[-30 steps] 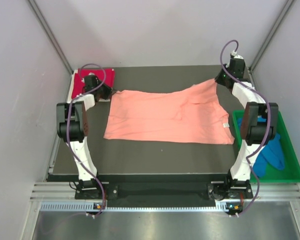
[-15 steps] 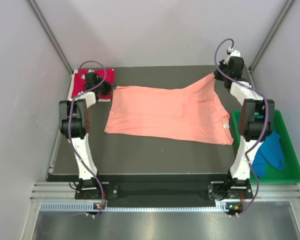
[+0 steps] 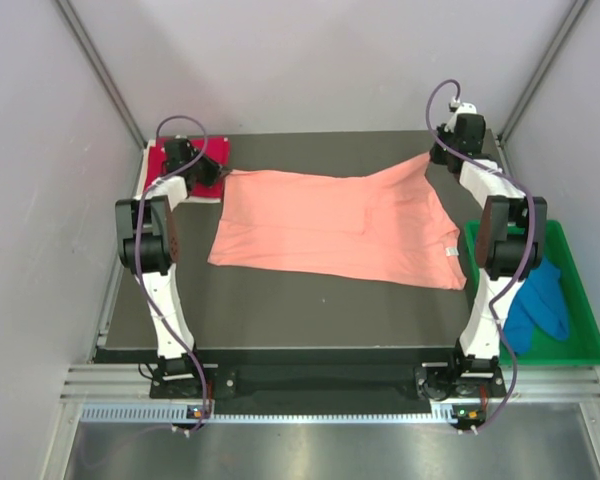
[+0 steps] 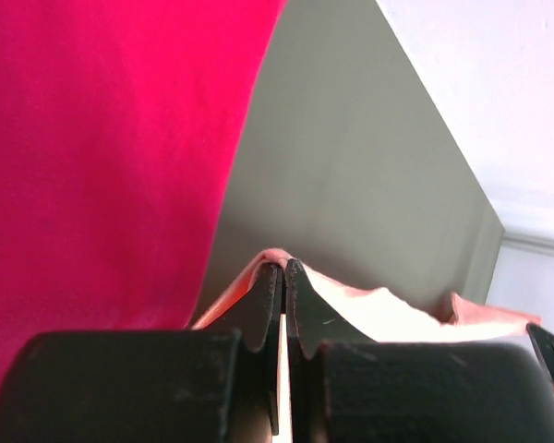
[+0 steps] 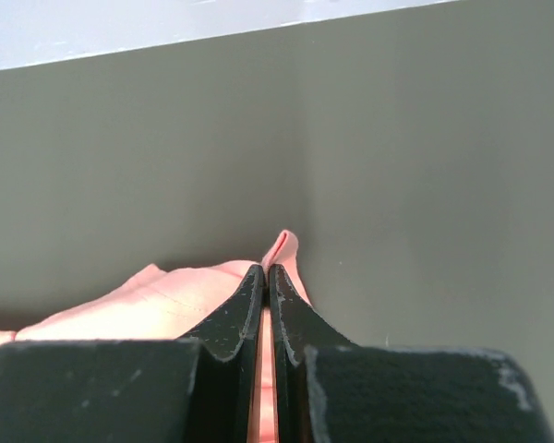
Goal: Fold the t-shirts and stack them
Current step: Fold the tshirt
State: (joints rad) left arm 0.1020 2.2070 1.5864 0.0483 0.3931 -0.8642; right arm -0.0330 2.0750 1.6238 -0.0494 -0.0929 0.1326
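Note:
A salmon-pink t-shirt (image 3: 335,225) lies spread across the dark table, stretched toward the back. My left gripper (image 3: 216,176) is shut on its back left corner; the wrist view shows pink cloth (image 4: 369,309) pinched at the fingertips of that gripper (image 4: 283,266). My right gripper (image 3: 435,156) is shut on the back right corner, lifted a little, with a pink fold (image 5: 282,249) poking past the tips of that gripper (image 5: 266,269). A crimson-red t-shirt (image 3: 160,165) lies folded at the back left corner, beside the left gripper, and fills the left of the left wrist view (image 4: 102,157). A bright blue t-shirt (image 3: 540,305) lies in the tray.
A green plastic tray (image 3: 580,310) stands at the right of the table, beside the right arm. White walls close in the back and both sides. The dark table top (image 3: 310,310) lies bare in front of the pink shirt.
The left gripper has drawn the pink shirt's far edge a little further back; the right corner has stayed at about the same height. Both grips have stayed shut.

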